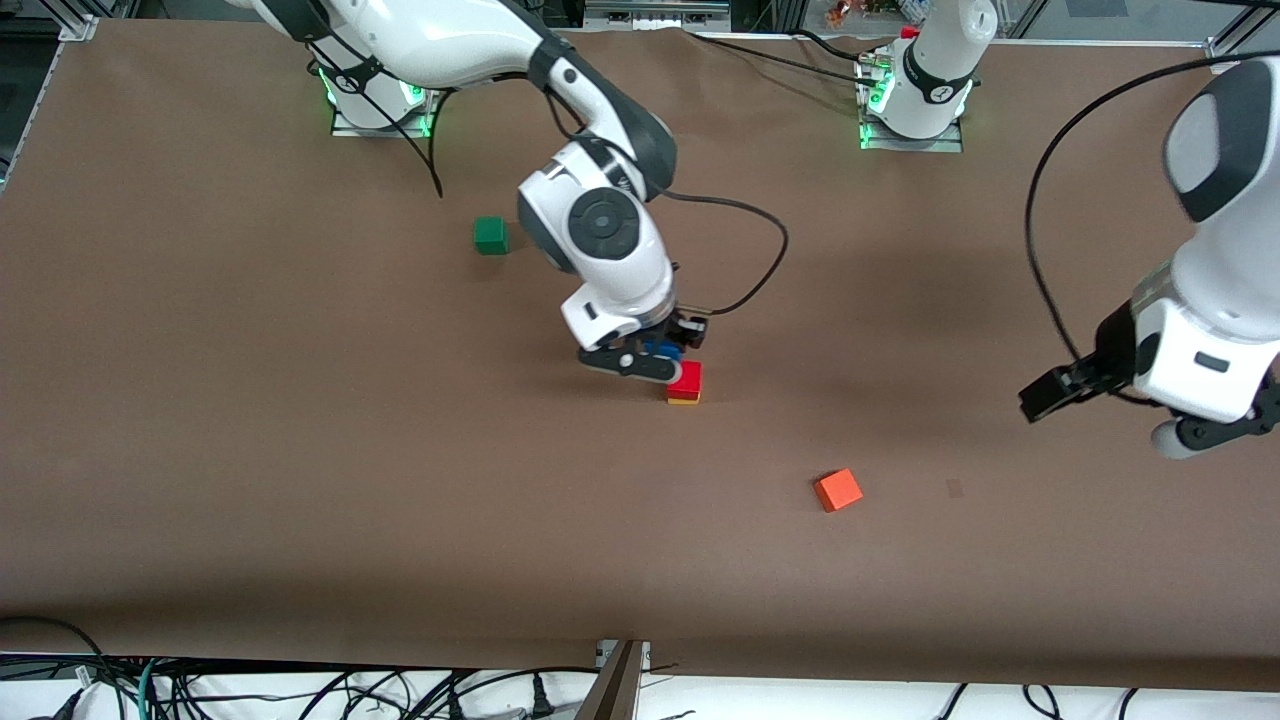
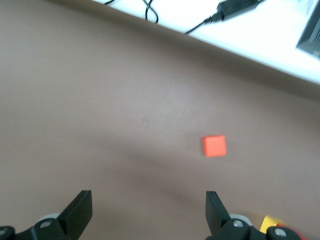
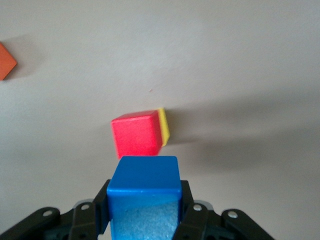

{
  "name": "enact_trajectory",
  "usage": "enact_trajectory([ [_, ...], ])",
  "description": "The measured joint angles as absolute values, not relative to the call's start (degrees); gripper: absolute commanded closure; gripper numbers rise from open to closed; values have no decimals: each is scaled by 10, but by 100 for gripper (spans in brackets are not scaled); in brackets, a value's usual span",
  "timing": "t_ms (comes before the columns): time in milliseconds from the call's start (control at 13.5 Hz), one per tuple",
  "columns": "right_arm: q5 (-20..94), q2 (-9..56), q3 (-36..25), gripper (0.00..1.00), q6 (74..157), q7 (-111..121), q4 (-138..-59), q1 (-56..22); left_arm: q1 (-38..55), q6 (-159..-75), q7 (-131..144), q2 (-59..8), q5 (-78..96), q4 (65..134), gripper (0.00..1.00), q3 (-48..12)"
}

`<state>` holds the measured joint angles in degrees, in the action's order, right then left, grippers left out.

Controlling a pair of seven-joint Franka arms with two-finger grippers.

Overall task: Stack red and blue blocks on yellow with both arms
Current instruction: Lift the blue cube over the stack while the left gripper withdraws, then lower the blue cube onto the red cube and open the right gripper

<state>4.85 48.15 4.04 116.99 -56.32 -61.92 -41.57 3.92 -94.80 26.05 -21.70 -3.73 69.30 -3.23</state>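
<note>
- Stack as landmark: the red block (image 1: 686, 378) sits on the yellow block (image 1: 683, 400) near the middle of the table (image 1: 250, 450), with only a thin yellow edge showing under it in the front view.
- In the right wrist view, red (image 3: 136, 134) is turned a little off square with yellow (image 3: 164, 127), so the base is not perfectly aligned.
- The right gripper (image 1: 655, 362) hangs just beside and above the stack, fingers clenched on the blue block (image 3: 144, 187); the blue block is off the table and not yet on red.
- The left gripper (image 1: 1100, 400) waits over the table well apart from the stack, toward the left arm's end, its fingers (image 2: 80, 210) spread wide and holding nothing.
- An orange-red cube (image 1: 838, 490) lies nearer the front camera than the stack; a green cube (image 1: 490, 235) lies farther from it. Neither belongs to the job.
- Handling, as a judgement: the blocks look small, rigid and light, with smooth flat faces, so a squeeze on two opposite side faces, as now, should hold well.
- Being light, the stack will probably shift at a slight knock, so blue likely wants to come down flat and centred on red, with the fingers letting go without dragging sideways.
</note>
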Motion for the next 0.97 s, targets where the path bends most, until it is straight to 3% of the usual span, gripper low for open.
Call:
enact_trajectory([
  [297,19,508,20,67,1194,-575,-602,-445,-5,-847,148,-196,-37,693,0,-32],
  [595,-18,516,19,65,1196,-555,-594,-450,-33,-823,83,-175,-25,706,0,-34],
  [966,-20,521,18,64,1211,-531,-593,-451,-35,-842,83,-93,6,823,0,-35],
])
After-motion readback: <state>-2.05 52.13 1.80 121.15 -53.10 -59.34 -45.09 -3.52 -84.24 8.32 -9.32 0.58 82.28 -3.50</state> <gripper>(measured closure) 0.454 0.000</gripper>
